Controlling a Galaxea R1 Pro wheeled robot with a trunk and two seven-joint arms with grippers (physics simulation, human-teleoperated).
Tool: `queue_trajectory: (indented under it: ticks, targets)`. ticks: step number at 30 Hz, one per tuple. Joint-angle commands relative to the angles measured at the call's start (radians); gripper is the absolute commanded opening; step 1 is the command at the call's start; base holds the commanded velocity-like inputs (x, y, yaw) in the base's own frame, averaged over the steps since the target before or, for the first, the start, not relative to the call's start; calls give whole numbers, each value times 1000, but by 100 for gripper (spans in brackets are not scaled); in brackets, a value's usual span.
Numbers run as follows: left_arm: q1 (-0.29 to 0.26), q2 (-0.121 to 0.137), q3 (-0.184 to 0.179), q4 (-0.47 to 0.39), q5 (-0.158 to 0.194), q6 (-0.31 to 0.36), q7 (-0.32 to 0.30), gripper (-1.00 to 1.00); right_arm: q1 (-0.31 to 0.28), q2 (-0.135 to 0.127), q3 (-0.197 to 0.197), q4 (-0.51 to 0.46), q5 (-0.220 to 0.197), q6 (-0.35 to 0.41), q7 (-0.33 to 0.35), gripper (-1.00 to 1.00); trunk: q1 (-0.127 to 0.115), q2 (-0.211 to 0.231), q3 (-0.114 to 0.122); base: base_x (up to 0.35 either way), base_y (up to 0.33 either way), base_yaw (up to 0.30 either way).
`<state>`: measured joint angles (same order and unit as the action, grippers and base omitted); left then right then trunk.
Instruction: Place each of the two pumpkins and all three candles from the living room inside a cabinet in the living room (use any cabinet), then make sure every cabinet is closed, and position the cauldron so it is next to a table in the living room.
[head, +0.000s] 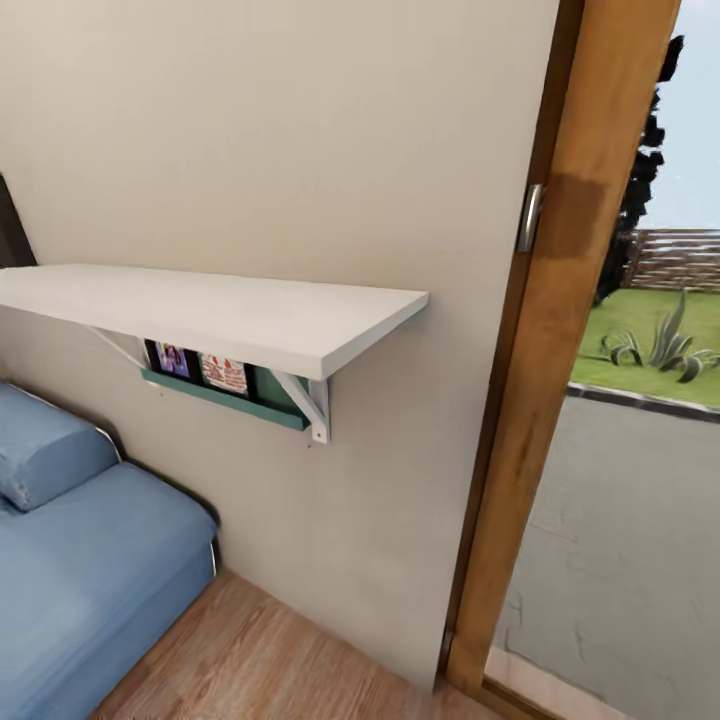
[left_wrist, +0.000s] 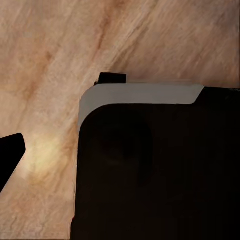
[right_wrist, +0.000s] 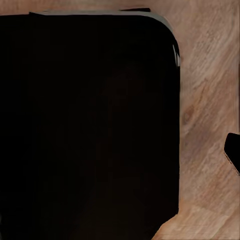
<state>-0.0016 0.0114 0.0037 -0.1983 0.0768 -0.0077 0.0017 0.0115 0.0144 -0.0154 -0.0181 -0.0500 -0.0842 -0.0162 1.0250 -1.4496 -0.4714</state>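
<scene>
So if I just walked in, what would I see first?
Probably the long white shelf sticking out from the beige wall, with little pictures tucked on a green ledge under it. Then the blue sofa down in the corner, and the big wooden door frame with green grass outside.

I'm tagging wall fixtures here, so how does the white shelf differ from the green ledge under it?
The white shelf is wide and pale, while the green ledge is narrower, dark teal and holds small pictures. The white shelf sticks far out on white brackets; the green ledge sits close to the wall, tucked under it. Both are fixed to the same beige wall, above the blue sofa.
</scene>
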Motion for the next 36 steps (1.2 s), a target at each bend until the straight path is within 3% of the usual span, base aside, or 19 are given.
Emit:
queue_trajectory:
  ticks: [1, 2, 5, 8, 15, 27, 36]
  targets:
    - [0, 0, 0, -14, 25, -1, 0, 100, 1, -1, -1, -5, -11, -4, -2, 100, 0, 0, -1, 0, 0, 275]
    - [0, 0, 0, -38, 56, -1, -2, 100, 1, -2, -1, -15, -23, -7, -2, 100, 0, 0, -2, 0, 0, 278]
    - [0, -4, -1, -75, 93, -2, -5, 100, 1, -4, -1, -46, -39, -9, -3, 100, 0, 0, -3, 0, 0, 279]
    - [0, -16, -4, -106, 106, -4, -7, 100, 1, -5, -1, -76, -46, -10, -4, 100, 0, 0, -4, -17, 0, 270]
    - [0, -24, -7, -135, 111, -10, -8, 100, 1, -4, 0, -150, -48, -8, -6, 100, 0, 0, -6, -126, 0, 104]
    - [0, -20, -28, -101, 82, -186, -4, 100, 1, 2, 1, -306, -53, -14, -78, 100, 0, 0, -13, -151, -59, 197]
    - [0, -22, -28, -98, 98, -202, -6, 100, 1, 2, 2, -245, -56, -85, -88, 100, 0, 0, -15, -8, -4, 282]
